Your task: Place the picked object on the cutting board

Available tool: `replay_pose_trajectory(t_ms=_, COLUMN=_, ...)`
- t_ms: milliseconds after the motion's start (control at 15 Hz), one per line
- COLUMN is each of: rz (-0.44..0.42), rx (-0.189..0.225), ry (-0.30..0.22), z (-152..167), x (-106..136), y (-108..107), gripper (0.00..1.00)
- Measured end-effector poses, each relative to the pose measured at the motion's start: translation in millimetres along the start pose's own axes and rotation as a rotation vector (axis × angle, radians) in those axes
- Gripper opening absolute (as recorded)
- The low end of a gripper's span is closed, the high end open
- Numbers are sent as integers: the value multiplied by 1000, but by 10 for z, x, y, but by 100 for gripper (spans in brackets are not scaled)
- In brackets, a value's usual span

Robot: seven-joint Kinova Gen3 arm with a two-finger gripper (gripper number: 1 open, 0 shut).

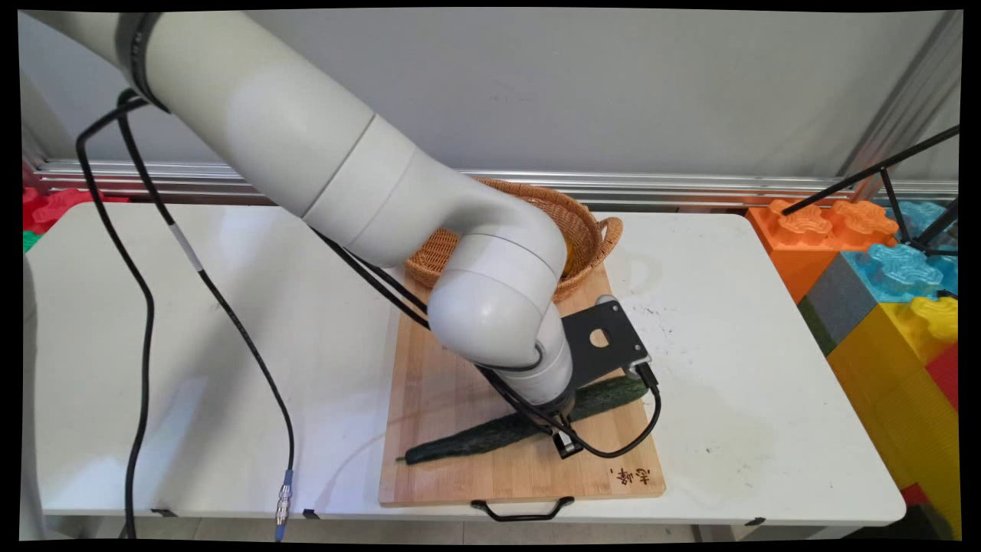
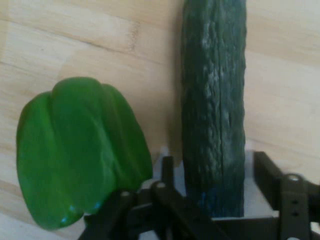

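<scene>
A long dark green cucumber lies slantwise on a bamboo cutting board. My gripper is down over the cucumber's middle, and in the main view the wrist hides most of it. In the hand view the cucumber runs between the two black fingers, with a narrow gap on each side. The gripper is open around it. A green bell pepper rests on the board just left of the cucumber in the hand view. The arm hides the pepper in the main view.
A wicker basket stands at the board's far end, partly behind the arm. The board's black handle hangs over the table's near edge. Big coloured toy blocks and a black tripod leg are beyond the table's right side.
</scene>
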Motion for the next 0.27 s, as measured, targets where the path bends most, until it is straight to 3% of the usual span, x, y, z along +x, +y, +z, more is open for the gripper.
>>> replay_pose_trajectory(t_ms=267, rz=-32, rx=-22, ry=8, z=44, x=50, y=-24, gripper=100)
